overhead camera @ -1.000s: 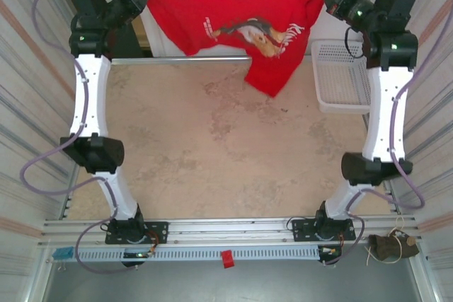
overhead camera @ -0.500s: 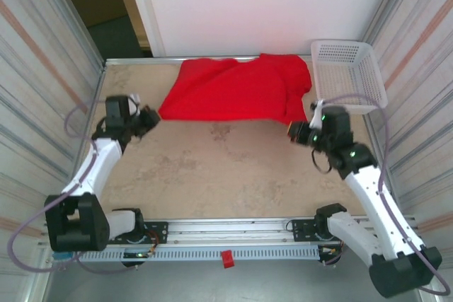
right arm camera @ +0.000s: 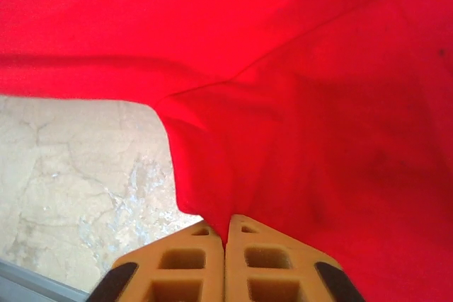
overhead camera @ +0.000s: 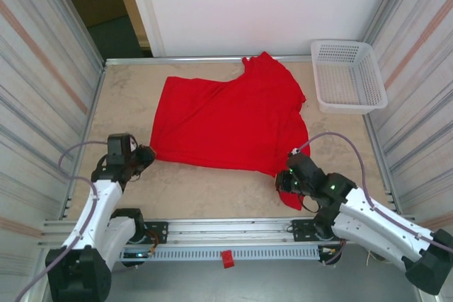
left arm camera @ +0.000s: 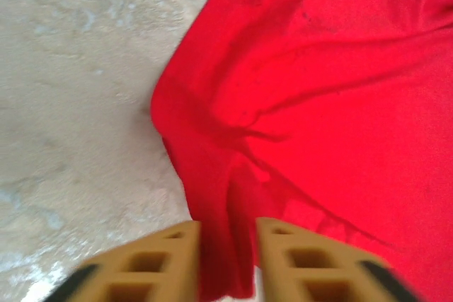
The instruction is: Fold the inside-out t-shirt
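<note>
Across beige bench (overhead camera: 212, 196), spreading inside-out t-shirt (overhead camera: 226, 118) flat: left hand (left arm camera: 226, 238) parted around near-left corner, right hand (right arm camera: 225, 231) pinching near-right hem. Next, probably: releasing, regripping to fold.

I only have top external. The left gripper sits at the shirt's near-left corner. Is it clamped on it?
Observer: No. In the left wrist view the left gripper has its fingers apart, with a fold of the shirt lying in the gap.
Operator: Right side?
Observer: In the right wrist view the right gripper has its fingers pressed together, and the shirt's edge runs in between them.
Operator: Is the cloth flat at the left corner?
Observer: No. Creases fan out from the left gripper across that corner.
</note>
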`<move>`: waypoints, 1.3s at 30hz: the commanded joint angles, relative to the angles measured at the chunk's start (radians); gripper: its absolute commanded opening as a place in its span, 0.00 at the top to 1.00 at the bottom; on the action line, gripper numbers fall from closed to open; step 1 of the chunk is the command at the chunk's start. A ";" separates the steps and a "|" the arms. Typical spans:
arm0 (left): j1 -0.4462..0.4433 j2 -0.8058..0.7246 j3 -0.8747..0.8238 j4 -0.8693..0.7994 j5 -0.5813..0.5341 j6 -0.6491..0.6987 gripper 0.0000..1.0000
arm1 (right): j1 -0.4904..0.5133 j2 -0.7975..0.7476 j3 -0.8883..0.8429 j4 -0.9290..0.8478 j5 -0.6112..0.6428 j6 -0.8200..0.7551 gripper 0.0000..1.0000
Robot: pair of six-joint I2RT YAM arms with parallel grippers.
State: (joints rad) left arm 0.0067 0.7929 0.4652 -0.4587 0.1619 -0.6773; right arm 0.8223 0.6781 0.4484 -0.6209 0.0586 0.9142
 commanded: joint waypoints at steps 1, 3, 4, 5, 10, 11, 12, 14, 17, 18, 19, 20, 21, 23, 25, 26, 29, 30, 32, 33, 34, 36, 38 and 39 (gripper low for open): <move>0.004 -0.058 0.020 -0.104 -0.059 -0.004 0.56 | 0.026 0.011 0.057 -0.029 0.060 0.044 0.56; 0.006 -0.098 0.072 -0.138 -0.079 0.020 0.46 | 0.026 0.001 0.136 -0.080 0.106 0.014 0.41; 0.006 -0.103 0.109 -0.153 -0.088 0.039 0.42 | 0.020 -0.004 0.184 -0.102 0.144 -0.014 0.36; 0.007 -0.095 0.145 -0.154 -0.091 0.059 0.39 | -0.002 -0.004 0.232 -0.124 0.174 -0.046 0.33; 0.007 0.151 0.339 -0.023 -0.049 0.153 0.35 | -0.352 0.117 0.394 -0.088 0.012 -0.208 0.32; 0.007 0.226 0.384 0.007 -0.037 0.170 0.34 | -0.428 0.151 0.408 -0.061 -0.046 -0.220 0.32; 0.006 0.321 0.443 0.033 -0.025 0.186 0.34 | -0.499 0.192 0.425 -0.030 -0.097 -0.228 0.32; 0.001 0.509 0.570 0.066 -0.001 0.229 0.34 | -0.580 0.272 0.449 0.031 -0.152 -0.226 0.31; -0.013 0.800 0.844 0.035 0.012 0.310 0.33 | -0.627 0.425 0.488 0.091 -0.223 -0.215 0.29; -0.020 0.894 0.951 0.001 -0.001 0.337 0.33 | -0.626 0.466 0.496 0.107 -0.228 -0.215 0.29; -0.028 0.992 1.056 -0.028 -0.015 0.364 0.33 | -0.624 0.499 0.496 0.124 -0.229 -0.211 0.28; -0.032 1.070 1.146 -0.057 -0.027 0.382 0.34 | -0.626 0.523 0.492 0.136 -0.226 -0.205 0.28; -0.035 1.155 1.249 -0.089 -0.035 0.398 0.34 | -0.628 0.545 0.486 0.151 -0.224 -0.199 0.27; -0.040 1.291 1.436 -0.152 -0.054 0.419 0.35 | -0.628 0.582 0.464 0.174 -0.211 -0.185 0.27; -0.048 1.447 1.631 -0.225 -0.076 0.450 0.36 | -0.627 0.611 0.432 0.203 -0.200 -0.174 0.27; -0.051 1.505 1.708 -0.254 -0.086 0.463 0.36 | -0.627 0.624 0.416 0.213 -0.194 -0.170 0.27; -0.060 1.667 1.932 -0.338 -0.125 0.499 0.37 | -0.627 0.671 0.376 0.251 -0.192 -0.158 0.28; -0.063 1.705 1.974 -0.346 -0.139 0.507 0.38 | -0.628 0.686 0.365 0.263 -0.195 -0.155 0.28; -0.061 1.730 1.970 -0.309 -0.141 0.500 0.38 | -0.626 0.714 0.352 0.282 -0.200 -0.153 0.28; -0.063 1.740 1.962 -0.289 -0.146 0.497 0.38 | -0.626 0.725 0.347 0.289 -0.203 -0.153 0.29; -0.062 1.753 1.963 -0.277 -0.147 0.501 0.38 | -0.626 0.735 0.341 0.296 -0.206 -0.153 0.29; -0.066 1.787 1.990 -0.273 -0.142 0.498 0.38 | -0.626 0.754 0.330 0.310 -0.212 -0.153 0.29; -0.068 1.818 2.013 -0.273 -0.136 0.488 0.37 | -0.624 0.769 0.323 0.316 -0.210 -0.153 0.29; -0.071 1.829 2.019 -0.271 -0.133 0.484 0.37 | -0.625 0.774 0.318 0.321 -0.209 -0.153 0.29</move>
State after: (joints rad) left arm -0.0559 2.5980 2.4287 -0.7120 0.0410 -0.2058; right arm 0.2005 1.4368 0.7818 -0.3359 -0.1364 0.7475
